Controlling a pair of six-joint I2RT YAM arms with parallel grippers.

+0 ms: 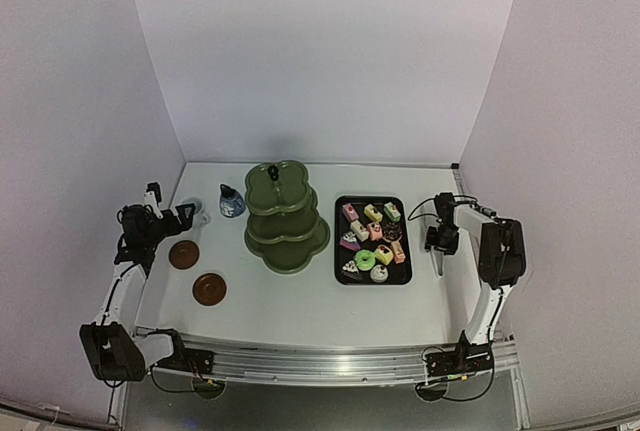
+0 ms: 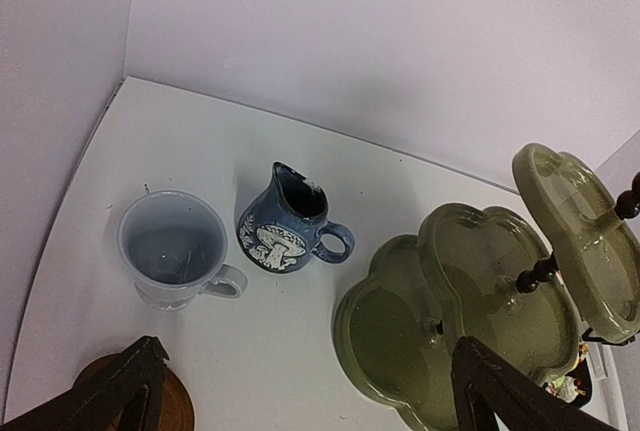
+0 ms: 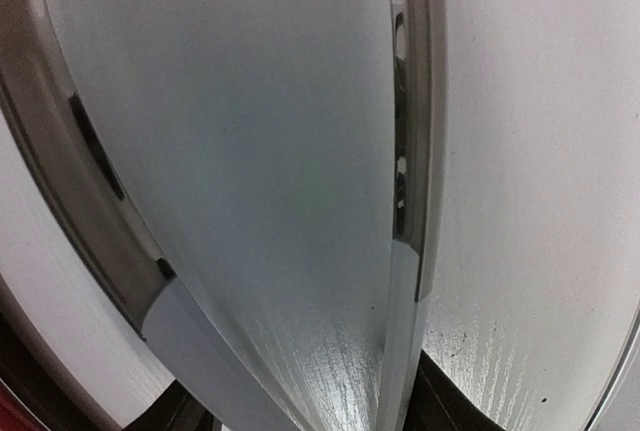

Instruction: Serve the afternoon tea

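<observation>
The right gripper [image 1: 439,254] is half shut around the tongs [image 3: 410,101] beside the cakes [image 1: 372,241], hold unclear, and the left gripper [image 2: 308,346] is wide open and empty; the shiny tongs might slip out

White table [image 1: 300,306], tea things spread L to R.
Back-L: white mug [image 2: 175,248] just beside dk-blue pot [image 2: 285,229], not touching. Front-L: far coaster [image 1: 184,254] and near coaster [image 1: 209,289], both brown, flat, apart. Centre: olive 3-tier stand [image 1: 287,219], upright. R of it: black tray [image 1: 338,226], near but apart. Thin metal tongs [image 1: 437,263] just R of tray.
</observation>
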